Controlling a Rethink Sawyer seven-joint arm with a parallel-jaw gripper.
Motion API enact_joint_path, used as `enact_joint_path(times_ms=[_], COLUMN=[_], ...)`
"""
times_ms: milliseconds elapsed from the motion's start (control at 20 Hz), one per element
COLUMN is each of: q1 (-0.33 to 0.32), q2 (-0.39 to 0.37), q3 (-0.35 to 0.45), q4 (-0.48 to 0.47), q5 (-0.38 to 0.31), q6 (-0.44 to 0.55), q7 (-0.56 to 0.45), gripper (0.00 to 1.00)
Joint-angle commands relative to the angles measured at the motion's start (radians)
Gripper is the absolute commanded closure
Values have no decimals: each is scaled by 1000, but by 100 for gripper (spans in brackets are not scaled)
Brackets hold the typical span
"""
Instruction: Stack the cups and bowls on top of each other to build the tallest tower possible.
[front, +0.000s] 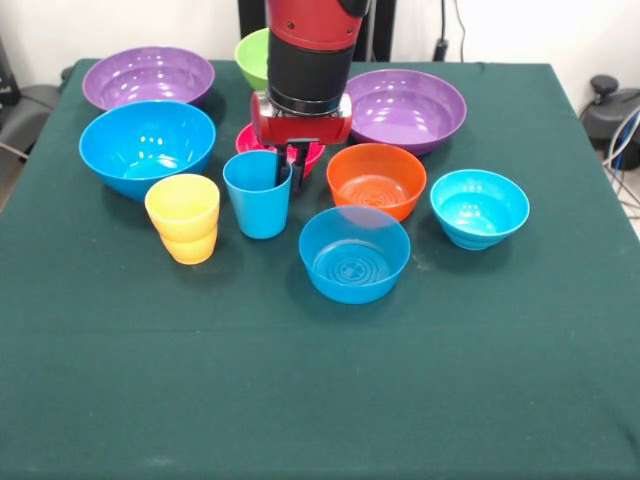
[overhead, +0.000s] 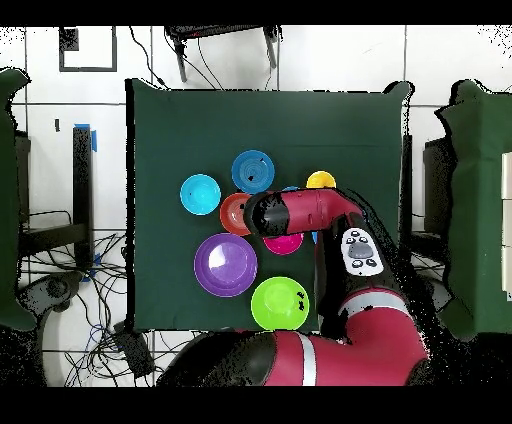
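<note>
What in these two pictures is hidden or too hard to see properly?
- Pink-red bowl, front view: mostly behind the gripper and the blue cup.
- Lime green bowl, front view: partly covered by the arm.
- Gripper: dark tips at the blue cup's rim; whether it is open or shut cannot be told.
- Overhead view: the arm covers the blue cup almost wholly, and one purple bowl and the large blue bowl entirely.

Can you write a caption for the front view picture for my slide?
Red robot's gripper is down at the blue cup's rim, bowls all around.
</note>
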Motion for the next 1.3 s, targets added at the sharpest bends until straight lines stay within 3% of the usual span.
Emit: enact_joint_path(times_ms=[50,200,500,900,1300], q1=[4,6,5,20,49], q2=[65,65,48,88,146], q3=[49,43,70,102,127], q4=[7,4,-59,-258,-426], q5=[-91,-91,-57,-18,-27], q6=[-26,-26,72,270,387], q7=[-41,-36,-81,-144,-167], gripper=[100,100,100,100,100])
